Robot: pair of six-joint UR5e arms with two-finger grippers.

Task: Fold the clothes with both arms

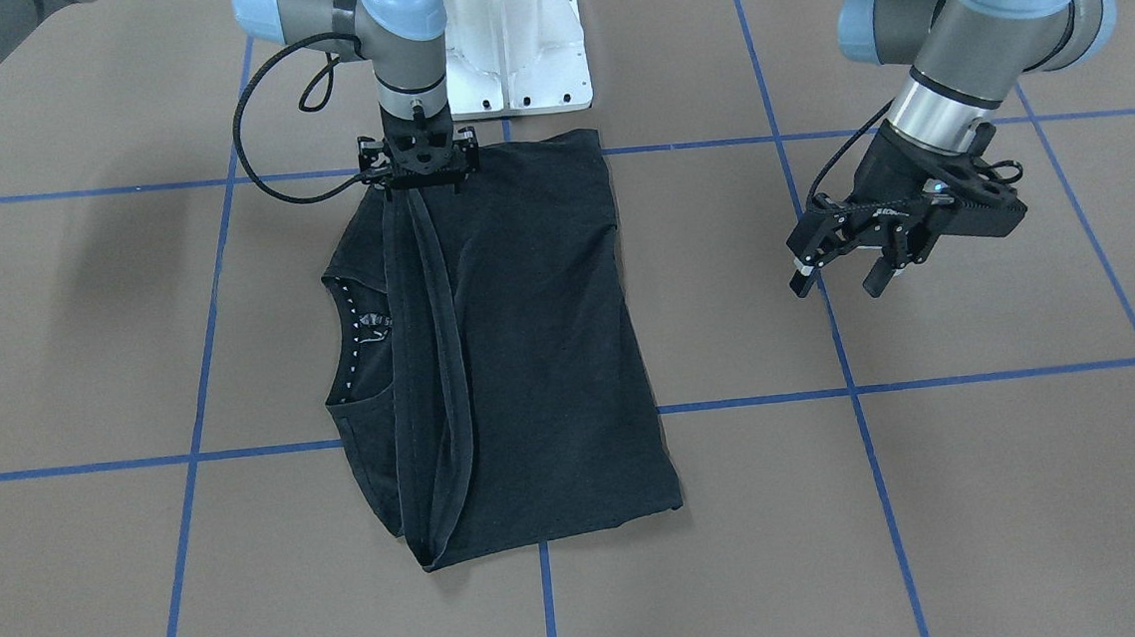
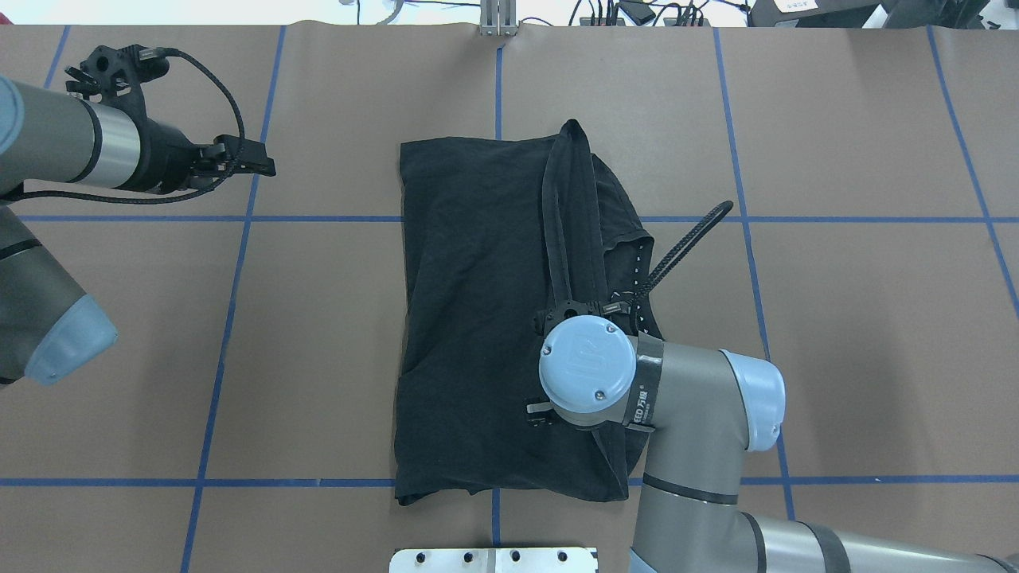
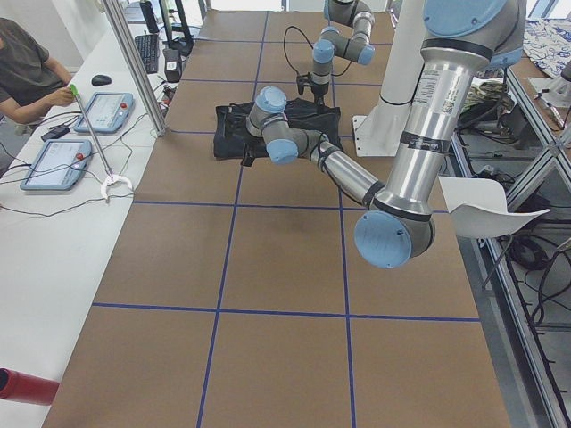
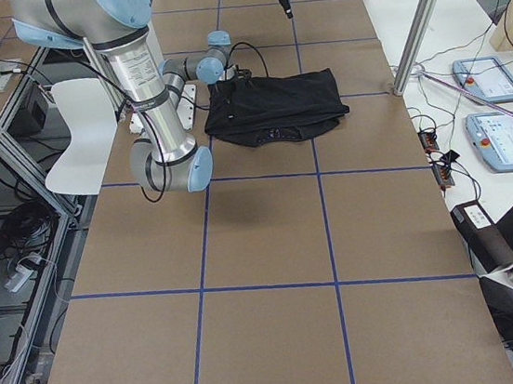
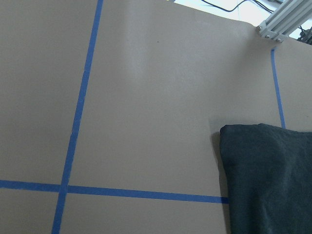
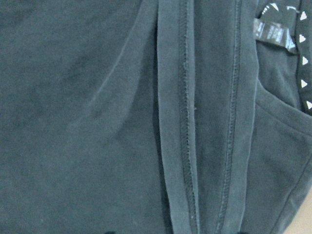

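The black T-shirt [image 1: 540, 360] is laid part-folded at the middle of the counter [image 1: 989, 489]. Its long axis is run outward from the robot's base, and the collar [image 1: 355, 343] is turned to the robot's right. A hem band [image 1: 445, 347] lies beneath the right arm's open fingers [image 1: 388, 183] at the base end. The left arm's fingers [image 1: 809, 267] are held wide, empty, well apart from it.

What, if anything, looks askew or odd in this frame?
The fold in the T-shirt is uneven. A hem band lies flat beneath the open right gripper, and the collar pokes out past it. The left gripper hangs open, off the cloth. Nothing looks damaged.
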